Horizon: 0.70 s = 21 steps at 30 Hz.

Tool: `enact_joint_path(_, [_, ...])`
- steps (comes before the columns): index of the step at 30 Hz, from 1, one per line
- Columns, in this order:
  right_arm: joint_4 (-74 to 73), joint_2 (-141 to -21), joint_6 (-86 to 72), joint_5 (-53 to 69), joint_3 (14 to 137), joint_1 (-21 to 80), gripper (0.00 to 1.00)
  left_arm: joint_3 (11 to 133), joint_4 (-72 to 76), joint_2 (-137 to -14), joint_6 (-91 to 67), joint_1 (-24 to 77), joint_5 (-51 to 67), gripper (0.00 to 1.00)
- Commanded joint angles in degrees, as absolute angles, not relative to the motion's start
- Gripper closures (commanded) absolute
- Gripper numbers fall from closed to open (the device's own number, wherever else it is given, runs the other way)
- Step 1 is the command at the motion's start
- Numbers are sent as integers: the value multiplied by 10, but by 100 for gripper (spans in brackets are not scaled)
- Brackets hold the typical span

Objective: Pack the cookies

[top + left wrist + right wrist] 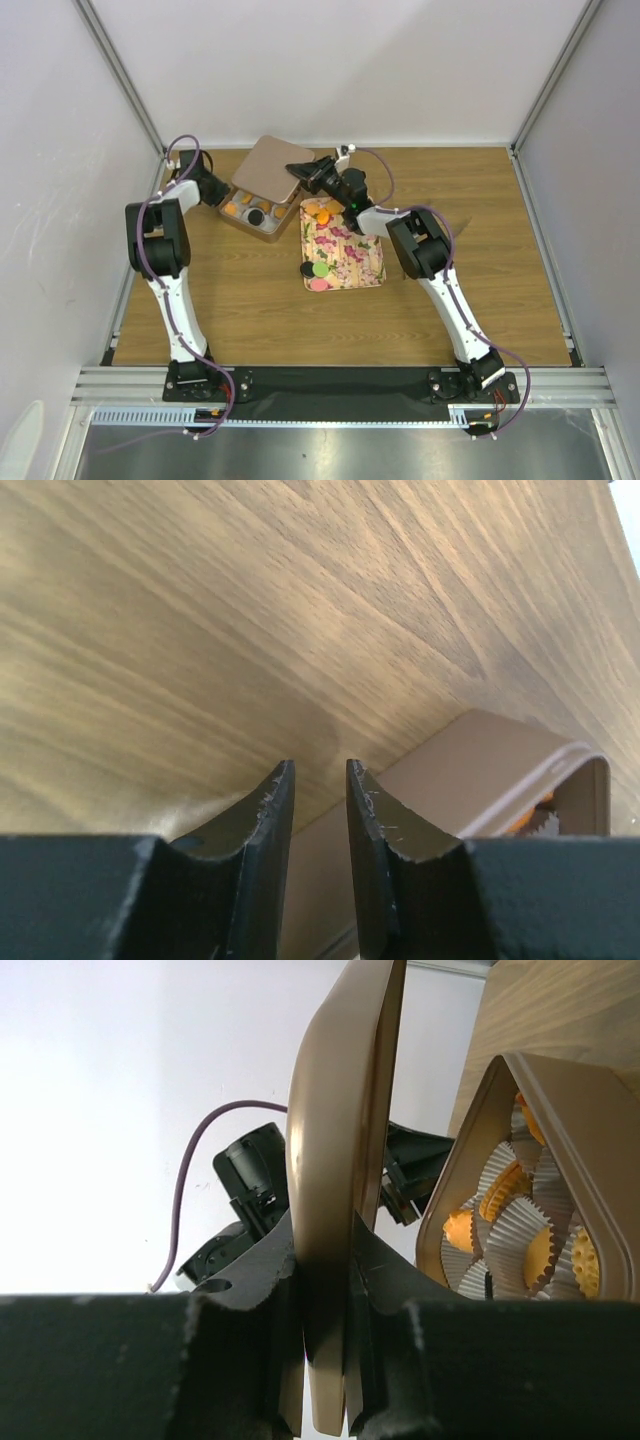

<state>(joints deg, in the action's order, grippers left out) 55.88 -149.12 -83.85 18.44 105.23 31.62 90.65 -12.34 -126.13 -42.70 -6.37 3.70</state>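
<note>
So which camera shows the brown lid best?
Top external: the flat brown lid shows its broad face. Right wrist sees it edge-on in the right end effector. Left wrist: cannot tell lid from box.

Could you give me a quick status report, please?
Right gripper shut on lid, held over box. Left gripper barely open, at box. Cookies on tray and in box. Lid partly blocks box.

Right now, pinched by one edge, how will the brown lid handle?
Probably stiff: the lid is held out nearly flat from one pinch by the right gripper without visibly sagging. Likely light, being thin-walled. Its smooth glossy skin may slip or pivot in the grip if swung quickly.
</note>
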Motion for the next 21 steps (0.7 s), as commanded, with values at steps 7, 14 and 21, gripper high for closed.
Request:
enact_joint_path(7, [584,-1506,-834,189,1076,324,100,851,-92,-1176,-445,-62,50,68])
enact_joint_path(14, [584,-1506,-832,182,1063,336,99,820,-91,-1151,-454,-62,47,69])
enact_joint_path(21, [579,-1504,-829,169,1058,347,99,813,-117,-1123,-461,-96,22,64])
